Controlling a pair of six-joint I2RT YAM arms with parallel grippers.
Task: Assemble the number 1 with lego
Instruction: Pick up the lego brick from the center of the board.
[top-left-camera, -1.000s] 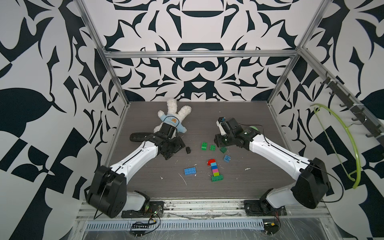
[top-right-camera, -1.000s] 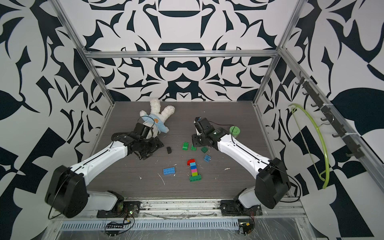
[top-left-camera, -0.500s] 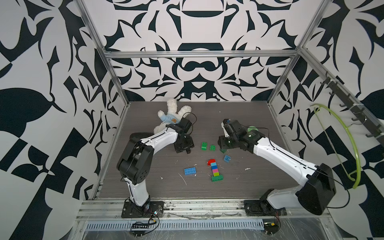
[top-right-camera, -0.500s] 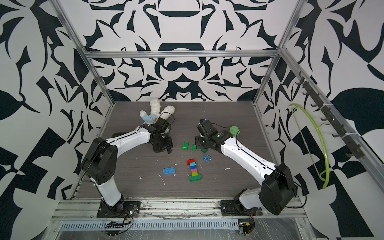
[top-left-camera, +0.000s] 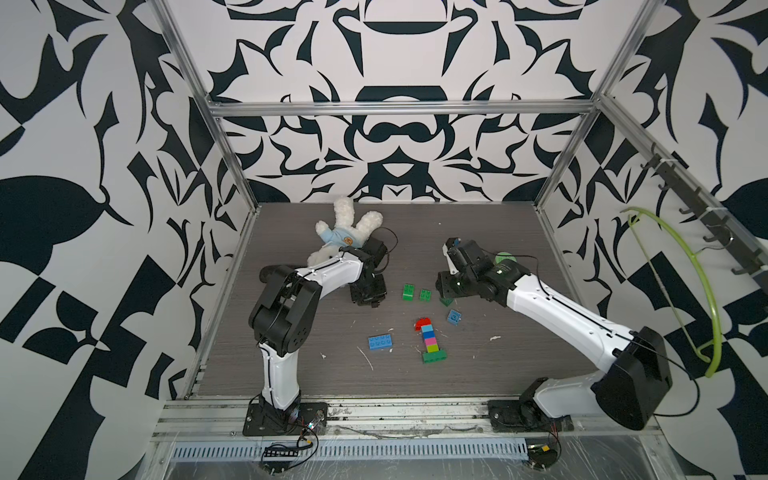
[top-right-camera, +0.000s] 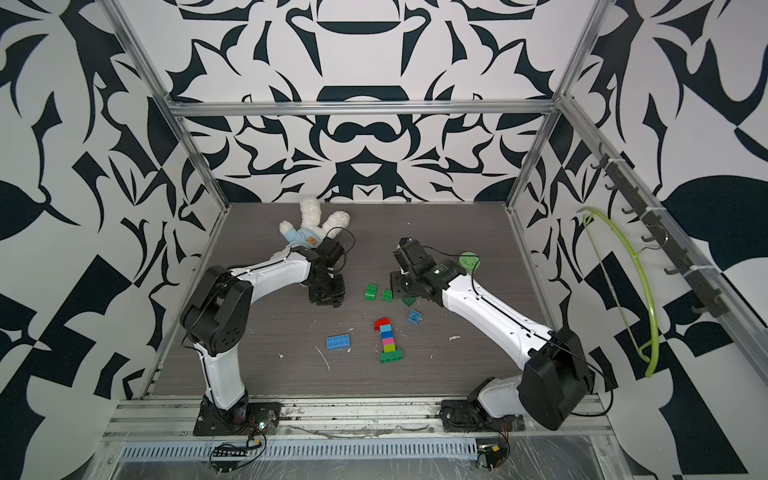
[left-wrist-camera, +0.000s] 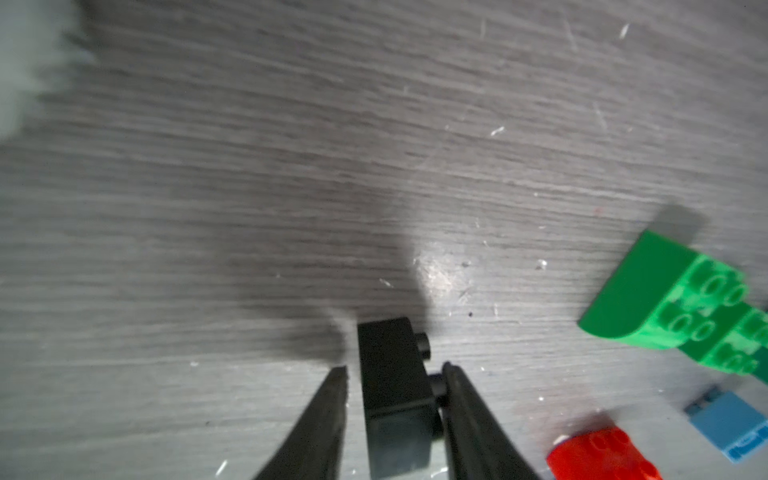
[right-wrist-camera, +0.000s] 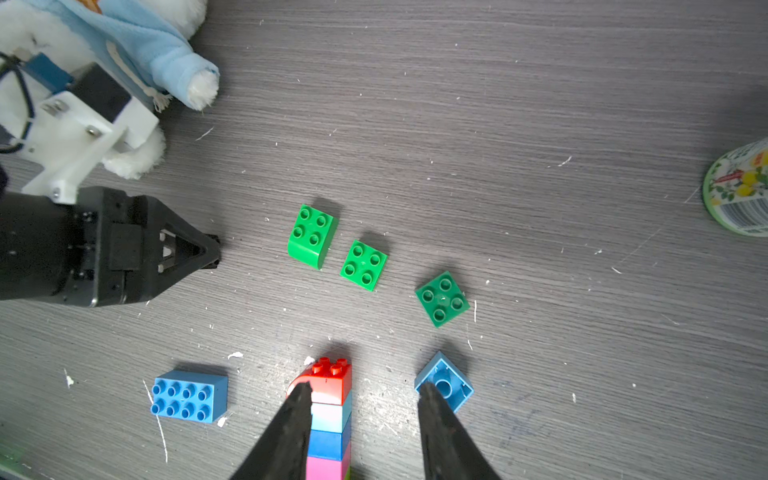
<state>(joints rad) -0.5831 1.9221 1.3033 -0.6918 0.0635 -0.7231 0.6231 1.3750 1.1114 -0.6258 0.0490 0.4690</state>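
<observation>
The right gripper (right-wrist-camera: 365, 387), right of centre in both top views, hangs spread and empty. The left gripper (left-wrist-camera: 395, 368), left of centre, closely straddles a brick. The lego numeral (top-left-camera: 430, 338) lies below centre, seemingly whole. The black brick (left-wrist-camera: 395, 399) touches one finger; whether it is clamped, I cannot tell. Likely step: grasping it. Next: squeeze firmly, lift straight.

White plush toy (top-right-camera: 309, 226) lies well apart from green-lidded jar (top-right-camera: 469, 262).

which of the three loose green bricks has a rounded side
The green brick closest to the left gripper: one side curves down, while the bright green square and the darker green square have straight sides.
</observation>
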